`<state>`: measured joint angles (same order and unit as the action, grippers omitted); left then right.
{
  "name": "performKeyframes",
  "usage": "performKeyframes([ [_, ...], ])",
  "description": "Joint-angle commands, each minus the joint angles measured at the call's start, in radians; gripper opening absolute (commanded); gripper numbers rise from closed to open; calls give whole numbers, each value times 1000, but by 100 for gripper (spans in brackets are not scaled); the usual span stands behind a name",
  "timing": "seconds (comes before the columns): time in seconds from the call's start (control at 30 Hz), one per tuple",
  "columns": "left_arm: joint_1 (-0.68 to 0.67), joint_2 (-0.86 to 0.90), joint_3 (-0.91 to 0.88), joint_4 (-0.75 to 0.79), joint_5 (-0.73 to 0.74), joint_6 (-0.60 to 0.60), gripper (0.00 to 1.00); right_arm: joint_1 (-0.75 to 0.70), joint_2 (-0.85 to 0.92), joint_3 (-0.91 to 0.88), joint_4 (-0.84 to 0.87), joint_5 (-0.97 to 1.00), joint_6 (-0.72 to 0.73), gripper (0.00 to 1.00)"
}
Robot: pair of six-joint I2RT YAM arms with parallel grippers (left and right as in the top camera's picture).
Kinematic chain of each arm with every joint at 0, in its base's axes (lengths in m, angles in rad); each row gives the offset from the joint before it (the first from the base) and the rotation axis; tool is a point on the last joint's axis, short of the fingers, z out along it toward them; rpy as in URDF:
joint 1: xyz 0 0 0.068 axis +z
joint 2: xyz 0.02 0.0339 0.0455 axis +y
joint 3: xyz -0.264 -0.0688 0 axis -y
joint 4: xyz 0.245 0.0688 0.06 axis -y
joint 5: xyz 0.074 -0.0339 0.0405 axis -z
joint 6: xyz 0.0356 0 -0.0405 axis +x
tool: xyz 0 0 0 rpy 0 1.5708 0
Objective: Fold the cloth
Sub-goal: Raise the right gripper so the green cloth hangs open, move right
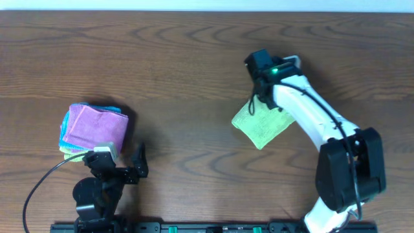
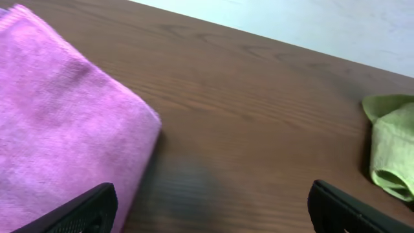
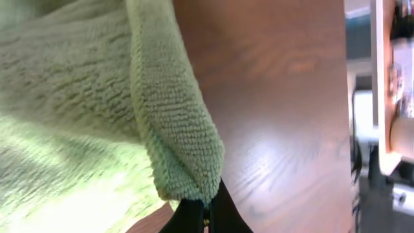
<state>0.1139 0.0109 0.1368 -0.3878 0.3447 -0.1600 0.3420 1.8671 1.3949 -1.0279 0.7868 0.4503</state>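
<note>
The lime-green cloth [image 1: 261, 123] lies partly folded at the table's middle right. My right gripper [image 1: 257, 97] is shut on its far right corner and holds that corner up off the table. In the right wrist view the pinched green edge [image 3: 181, 149] hangs from the closed black fingertips [image 3: 206, 217]. The cloth also shows at the right edge of the left wrist view [image 2: 391, 152]. My left gripper [image 1: 139, 162] is open and empty near the front left, just right of the pink cloth. Its two fingertips [image 2: 210, 207] show apart over bare table. The white tag is not visible.
A stack of folded cloths, pink [image 1: 96, 126] on top of blue [image 1: 65, 123] with a yellow-green one below, sits at the left. The pink cloth fills the left of the left wrist view [image 2: 65, 123]. Brown wood table [image 1: 181, 71] extends all around.
</note>
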Motion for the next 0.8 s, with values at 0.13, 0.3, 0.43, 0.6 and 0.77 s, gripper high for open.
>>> performKeyframes([
  [0.13, -6, -6, -21, -3, 57, -130, 95, -121, -20, 16, -13, 29, 96, 1],
  [0.3, -6, -6, -21, -4, 106, -248, 95, -204, -20, 16, -42, 29, 164, 19],
  [0.43, -6, -6, -21, -4, 161, -248, 95, -233, -20, 16, -54, 22, 164, 51],
  [0.6, -5, -6, -21, 5, 170, -248, 95, -237, -52, 16, -63, -168, 175, 68],
  [0.77, -6, -6, -21, 12, 191, -414, 95, -237, -138, 16, -23, -253, 177, 73],
])
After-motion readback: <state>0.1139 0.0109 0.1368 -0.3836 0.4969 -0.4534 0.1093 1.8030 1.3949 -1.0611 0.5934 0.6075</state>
